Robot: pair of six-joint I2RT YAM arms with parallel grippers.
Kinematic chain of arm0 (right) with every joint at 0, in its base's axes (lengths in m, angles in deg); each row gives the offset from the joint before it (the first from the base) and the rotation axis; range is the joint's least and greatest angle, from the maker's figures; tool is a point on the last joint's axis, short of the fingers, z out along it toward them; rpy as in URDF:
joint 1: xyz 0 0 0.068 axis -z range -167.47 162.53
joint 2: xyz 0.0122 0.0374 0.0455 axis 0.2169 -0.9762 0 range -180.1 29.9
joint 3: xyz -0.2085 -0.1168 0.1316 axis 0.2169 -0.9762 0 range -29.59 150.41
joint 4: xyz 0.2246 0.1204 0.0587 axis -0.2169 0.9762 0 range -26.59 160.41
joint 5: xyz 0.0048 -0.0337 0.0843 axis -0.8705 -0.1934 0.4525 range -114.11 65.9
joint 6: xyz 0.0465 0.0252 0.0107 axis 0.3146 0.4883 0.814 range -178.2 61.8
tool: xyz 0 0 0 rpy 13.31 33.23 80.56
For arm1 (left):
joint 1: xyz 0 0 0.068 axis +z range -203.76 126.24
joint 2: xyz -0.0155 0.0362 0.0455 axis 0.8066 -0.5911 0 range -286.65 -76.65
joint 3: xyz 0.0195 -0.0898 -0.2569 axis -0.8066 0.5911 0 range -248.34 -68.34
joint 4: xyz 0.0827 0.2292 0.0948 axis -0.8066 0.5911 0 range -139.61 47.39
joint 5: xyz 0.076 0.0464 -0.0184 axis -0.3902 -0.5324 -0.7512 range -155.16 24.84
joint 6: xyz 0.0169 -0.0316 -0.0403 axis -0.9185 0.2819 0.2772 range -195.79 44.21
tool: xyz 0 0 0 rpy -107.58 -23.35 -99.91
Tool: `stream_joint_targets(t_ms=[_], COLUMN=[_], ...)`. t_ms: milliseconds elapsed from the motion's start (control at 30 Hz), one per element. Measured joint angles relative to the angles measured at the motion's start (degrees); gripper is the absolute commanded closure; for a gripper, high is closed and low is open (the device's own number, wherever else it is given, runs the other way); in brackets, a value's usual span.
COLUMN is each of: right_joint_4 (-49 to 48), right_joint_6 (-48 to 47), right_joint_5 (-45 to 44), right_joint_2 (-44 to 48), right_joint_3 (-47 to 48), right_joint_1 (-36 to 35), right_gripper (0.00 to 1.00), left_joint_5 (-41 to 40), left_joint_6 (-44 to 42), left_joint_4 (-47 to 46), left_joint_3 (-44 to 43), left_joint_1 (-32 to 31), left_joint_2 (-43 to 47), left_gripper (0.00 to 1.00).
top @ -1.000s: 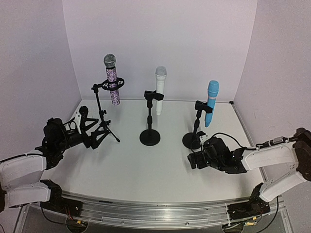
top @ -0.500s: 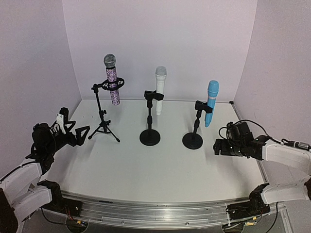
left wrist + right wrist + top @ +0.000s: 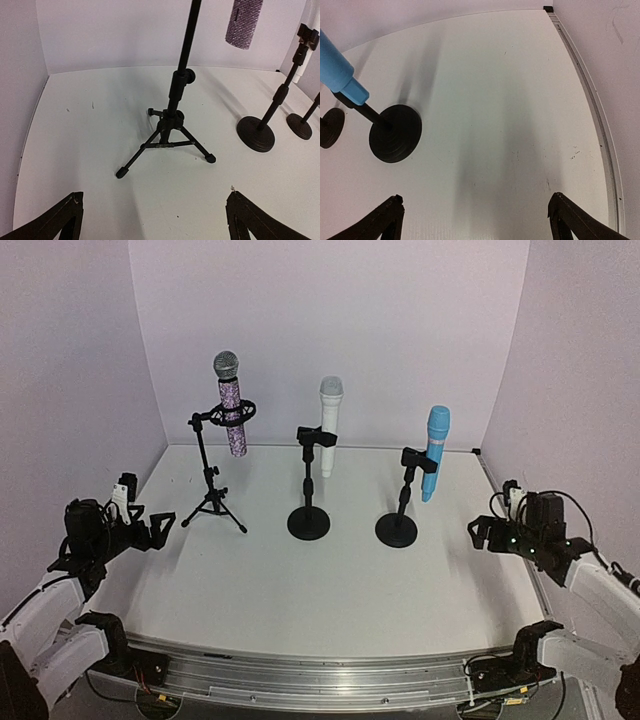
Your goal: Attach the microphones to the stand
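Three microphones are clipped upright in black stands along the back of the table. The purple-glitter one (image 3: 232, 415) (image 3: 244, 22) sits on the tripod stand (image 3: 212, 502) (image 3: 172, 120). The white one (image 3: 329, 425) is on the middle round-base stand (image 3: 308, 522) (image 3: 256, 133). On the right round-base stand (image 3: 397, 530) (image 3: 395, 132) is the light blue one (image 3: 435, 452) (image 3: 335, 67). My left gripper (image 3: 155, 525) (image 3: 155, 200) hangs open and empty left of the tripod. My right gripper (image 3: 482, 530) (image 3: 476, 197) is open and empty right of the blue microphone's stand.
White walls close the table on the left, back and right. A raised rail (image 3: 600, 125) runs along the right edge, close to my right arm. Bare white tabletop (image 3: 320, 580) lies between the stands and the arm bases.
Both arms have drawn back from the stands: the left gripper moved left and nearer, the right gripper swung right, away from the blue microphone's stand. The microphones have not moved.
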Motion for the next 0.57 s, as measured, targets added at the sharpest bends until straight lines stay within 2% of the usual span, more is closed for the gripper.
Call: stream_joint_targets(t_ms=[100, 267, 567], right_joint_4=[-5.26, -11.96, -18.08], right_joint_6=[-1.37, -2.5, -3.24], right_joint_5=[1.93, 2.77, 2.24], right_joint_2=[4.68, 7.4, 8.15], right_joint_3=[-6.45, -13.22, -15.06], right_joint_1=[1.09, 1.12, 1.12], right_gripper=[0.02, 0.02, 0.02], left_joint_5=[-2.34, -5.05, -7.33], left_joint_6=[1.27, 3.12, 3.88], left_joint_4=[2.52, 4.02, 3.58], left_joint_3=[-1.27, -3.23, -2.79], left_joint_1=[0.11, 0.11, 0.69], left_joint_2=[-0.03, 0.0, 0.0], left_gripper=[0.0, 0.0, 0.0])
